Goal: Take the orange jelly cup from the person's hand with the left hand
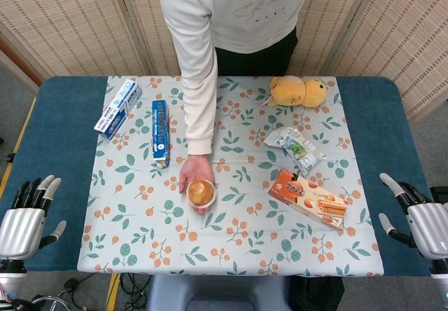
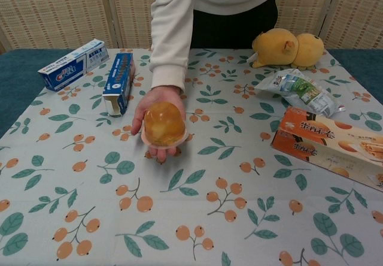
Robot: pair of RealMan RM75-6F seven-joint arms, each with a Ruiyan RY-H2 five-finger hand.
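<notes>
So far nothing is done: the jelly cup (image 1: 200,192) rests on the person's palm (image 1: 194,172) mid-frame, while the left hand (image 1: 26,216), lower left, and the right hand (image 1: 418,216), lower right, wait empty with fingers apart.

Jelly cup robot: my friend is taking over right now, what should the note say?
Left hand: open, fingers spread, holding nothing, at the table's left edge.
Right hand: open, holding nothing, at the right edge.
Jelly cup: resting on the person's hand, held out over the cloth mid-table.
Done: nothing yet.
Left: reach in with the left hand, grip the cup, lift it off.
</notes>
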